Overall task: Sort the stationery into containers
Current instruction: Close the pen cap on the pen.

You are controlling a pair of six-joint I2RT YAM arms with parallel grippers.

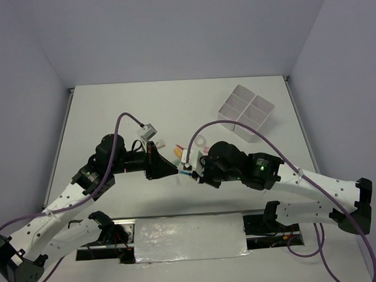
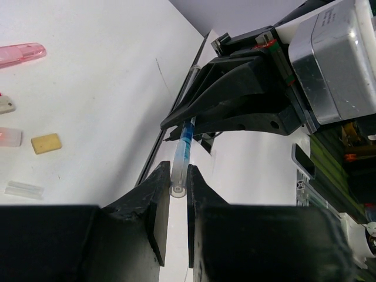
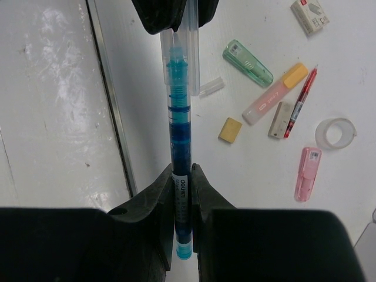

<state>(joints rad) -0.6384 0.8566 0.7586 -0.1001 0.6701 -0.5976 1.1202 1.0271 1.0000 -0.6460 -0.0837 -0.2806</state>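
Over the near middle of the table (image 1: 112,113), the left gripper (image 2: 178,177) pinches the capped end of a blue pen (image 3: 179,135). The right gripper (image 3: 182,176) clamps its barrel. The white divided box (image 1: 246,110) sits toward the far-right corner.

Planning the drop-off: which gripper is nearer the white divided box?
Right. The right gripper is below-left of the box; the left gripper is farther left. Both hold the blue pen.

Two pens (image 3: 179,135) (image 3: 301,103), three markers (image 3: 247,55) (image 3: 275,94) (image 3: 308,173), three erasers (image 3: 230,130) (image 3: 281,119) (image 3: 309,14), one tape ring (image 3: 322,134), one box (image 1: 237,123).
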